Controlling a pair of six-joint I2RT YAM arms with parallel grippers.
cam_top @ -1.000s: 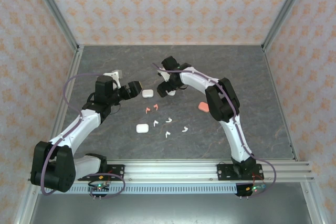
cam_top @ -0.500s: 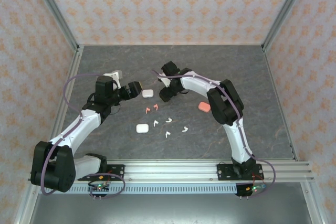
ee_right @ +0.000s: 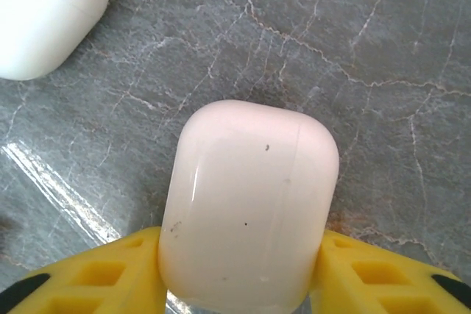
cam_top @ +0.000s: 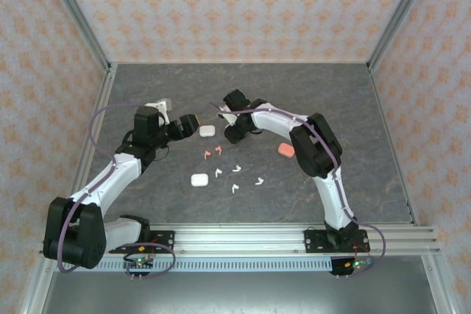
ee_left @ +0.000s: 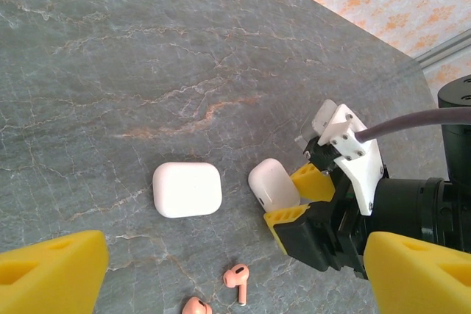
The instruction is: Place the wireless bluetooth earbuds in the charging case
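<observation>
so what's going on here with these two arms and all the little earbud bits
The right gripper has its fingers pressed against both sides of a closed white case, out on the table. The left gripper hangs open close by, holding nothing. A second white case lies next to the gripped one. A third white case and a coral case sit further off. The coral-pink earbuds and the white earbuds lie loose on the table.

The right end effector (ee_right: 239,259) clasps a white case (ee_right: 249,196) between yellow fingers (ee_right: 103,281) on a grey table (ee_right: 368,49).
</observation>
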